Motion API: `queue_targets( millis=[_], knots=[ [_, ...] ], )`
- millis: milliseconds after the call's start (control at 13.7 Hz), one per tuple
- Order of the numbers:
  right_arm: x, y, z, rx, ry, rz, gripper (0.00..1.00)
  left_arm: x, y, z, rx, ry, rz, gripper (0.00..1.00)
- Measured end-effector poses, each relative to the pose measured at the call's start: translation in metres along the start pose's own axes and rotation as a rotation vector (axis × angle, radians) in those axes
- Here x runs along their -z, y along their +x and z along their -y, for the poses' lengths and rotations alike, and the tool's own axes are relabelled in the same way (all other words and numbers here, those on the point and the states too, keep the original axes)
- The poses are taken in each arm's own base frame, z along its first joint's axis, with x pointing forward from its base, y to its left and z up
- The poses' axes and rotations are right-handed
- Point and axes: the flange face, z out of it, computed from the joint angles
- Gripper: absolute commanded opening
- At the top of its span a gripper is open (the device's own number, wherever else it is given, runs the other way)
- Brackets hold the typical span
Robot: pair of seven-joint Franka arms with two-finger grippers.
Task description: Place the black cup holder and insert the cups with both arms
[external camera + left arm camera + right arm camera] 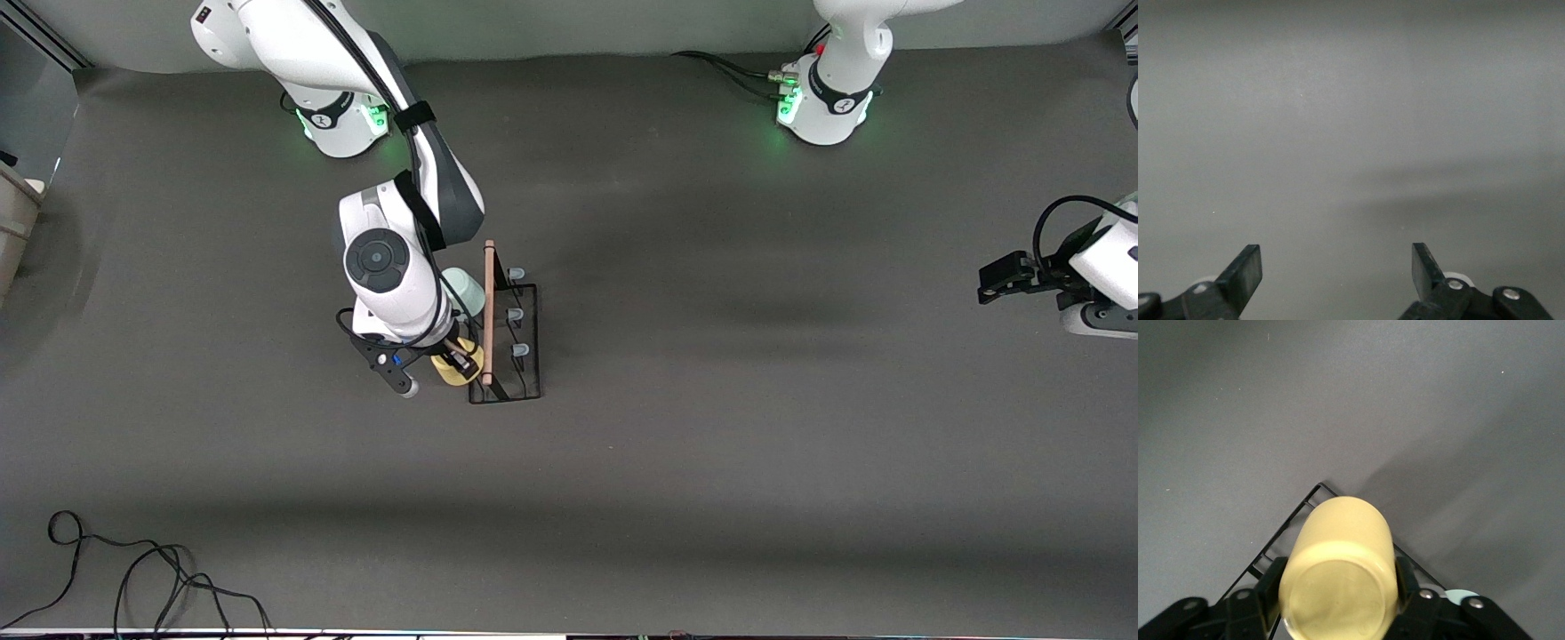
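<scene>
Cups visible: two, apparently. Yellow cup point(1338, 570) sits between right gripper point(1338, 590) fingers, flanking it closely, at black cup holder point(507, 333), frame centre; mint cup point(464, 289) alongside. Left gripper point(1337, 270) wide open, empty, waiting at right edge.

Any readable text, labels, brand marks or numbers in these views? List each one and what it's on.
None can be read.
Right arm's base: a small dark mark on the collar, too small to read.
Left arm's base: the same kind of mark, too small to read.
Yellow cup, black cup holder and table: no print visible.
</scene>
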Motion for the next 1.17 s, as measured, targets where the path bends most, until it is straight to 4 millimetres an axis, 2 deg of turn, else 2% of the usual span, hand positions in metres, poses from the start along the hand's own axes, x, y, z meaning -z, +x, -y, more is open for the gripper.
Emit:
queue_targets(
  millis=[146, 219, 291, 437, 656, 874, 1166],
  knots=[
    [0.009, 0.002, 0.004, 0.000, 0.016, -0.004, 1.00, 0.000, 0.000, 0.000, 0.000, 0.000, -0.001, 1.00],
    [0.021, 0.002, 0.008, 0.003, 0.024, -0.002, 1.00, 0.001, 0.000, 0.000, 0.000, 0.000, -0.003, 1.00],
    [0.039, 0.001, 0.013, 0.007, 0.020, 0.008, 1.00, 0.001, 0.000, 0.000, 0.000, 0.001, -0.004, 1.00],
    [0.090, 0.003, 0.020, 0.014, 0.005, 0.032, 1.00, 0.003, 0.001, -0.001, 0.002, -0.010, -0.010, 1.00],
    [0.157, 0.010, 0.015, 0.036, 0.001, 0.050, 1.00, 0.019, 0.002, -0.010, -0.005, -0.034, -0.033, 1.00],
    [0.213, 0.026, -0.011, 0.153, -0.002, 0.072, 1.00, 0.031, -0.001, -0.020, -0.021, -0.034, -0.043, 1.00],
    [0.270, 0.083, -0.073, 0.383, 0.003, 0.086, 1.00, 0.030, -0.002, -0.019, -0.019, -0.034, -0.037, 1.00]
  ],
)
